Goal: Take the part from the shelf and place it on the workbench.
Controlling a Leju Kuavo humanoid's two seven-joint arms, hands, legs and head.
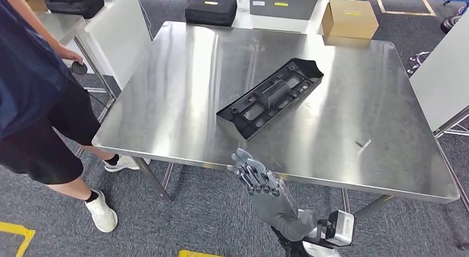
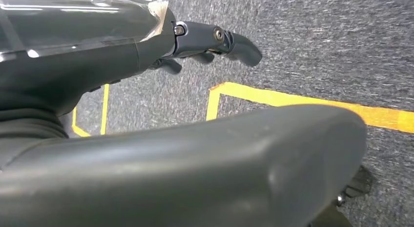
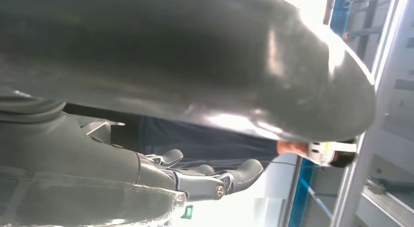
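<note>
A black plastic part point(image 1: 271, 96), a long ribbed tray shape, is lying diagonally near the middle of a shiny steel table point(image 1: 182, 91). The right hand point(image 1: 260, 182) is hovering at the table's near edge, just short of the part, its fingers stretched straight and holding nothing. The left hand point(image 2: 205, 41) is hanging over grey carpet point(image 2: 332, 46) marked with yellow tape point(image 2: 302, 100); its fingers seem loosely extended and empty, though the view is partly blocked. A person point(image 1: 33, 96) is standing beside the table.
</note>
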